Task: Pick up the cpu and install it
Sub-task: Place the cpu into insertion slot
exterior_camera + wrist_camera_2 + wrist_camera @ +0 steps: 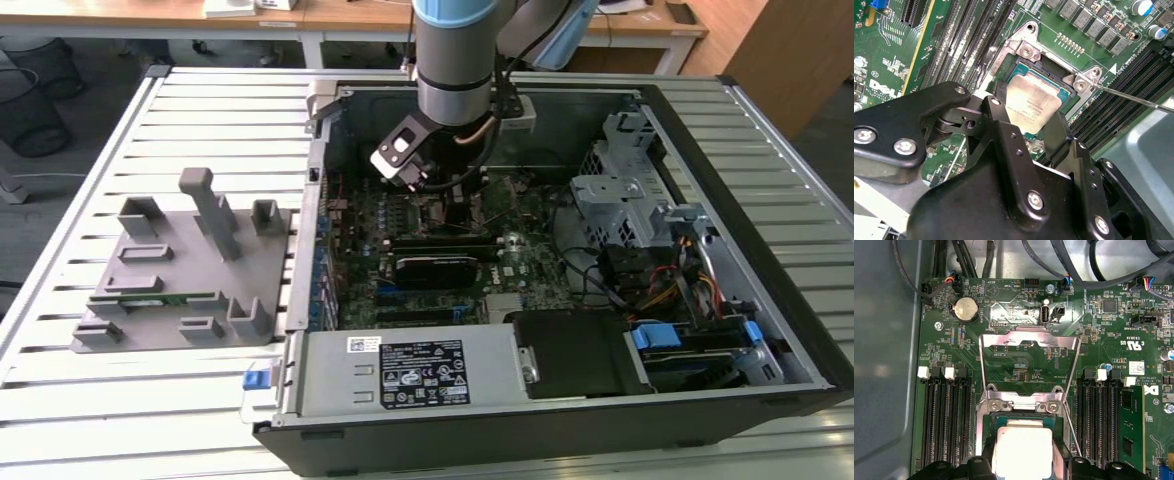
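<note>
The pincer point(1030, 109) is narrowed onto the cpu point(1035, 97), its fingers point(995, 112) against two opposite edges, so the pick-up looks done. Directly beneath it the chip lies in or just above the socket point(1081, 82) — seated or not, I cannot tell. Its silver top faces the pincer, lying flat. Being square it has no long axis, and its edges run parallel to the socket's. Beyond, the load plate point(999, 339) lies open — not yet latched.
</note>
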You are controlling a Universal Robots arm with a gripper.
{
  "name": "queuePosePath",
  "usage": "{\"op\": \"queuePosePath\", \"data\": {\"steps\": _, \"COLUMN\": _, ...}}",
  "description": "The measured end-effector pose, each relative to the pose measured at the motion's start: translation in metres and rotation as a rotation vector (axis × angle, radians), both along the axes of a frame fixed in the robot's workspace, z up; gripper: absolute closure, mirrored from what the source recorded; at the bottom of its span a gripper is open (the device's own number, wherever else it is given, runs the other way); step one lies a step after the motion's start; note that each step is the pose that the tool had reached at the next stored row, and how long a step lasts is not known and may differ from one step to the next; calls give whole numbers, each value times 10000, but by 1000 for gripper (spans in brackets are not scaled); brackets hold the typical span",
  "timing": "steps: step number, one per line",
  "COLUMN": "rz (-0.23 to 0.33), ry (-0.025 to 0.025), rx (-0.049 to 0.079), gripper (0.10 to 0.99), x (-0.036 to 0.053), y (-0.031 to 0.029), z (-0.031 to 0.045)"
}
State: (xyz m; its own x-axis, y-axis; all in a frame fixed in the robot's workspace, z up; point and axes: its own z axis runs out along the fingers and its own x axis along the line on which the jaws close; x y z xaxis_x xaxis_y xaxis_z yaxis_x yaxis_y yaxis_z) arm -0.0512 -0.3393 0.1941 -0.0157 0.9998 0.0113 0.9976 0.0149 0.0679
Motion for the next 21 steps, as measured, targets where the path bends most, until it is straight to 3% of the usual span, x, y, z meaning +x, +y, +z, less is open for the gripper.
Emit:
{"op": "queuePosePath", "data": {"steps": 10, "rz": 0, "ry": -1, "rx": 1, "gripper": 557, "x": 0, "y": 0, "z": -2}}
{"op": "queuePosePath", "data": {"steps": 12, "rz": 0, "ry": -2, "rx": 3, "gripper": 545, "x": 0, "y": 0, "z": -3}}
{"op": "queuePosePath", "data": {"steps": 13, "rz": 0, "ry": -2, "rx": 3, "gripper": 482, "x": 0, "y": 0, "z": -3}}
{"op": "queuePosePath", "data": {"steps": 21, "rz": 0, "ry": 1, "rx": -1, "gripper": 482, "x": 0, "y": 0, "z": 29}}
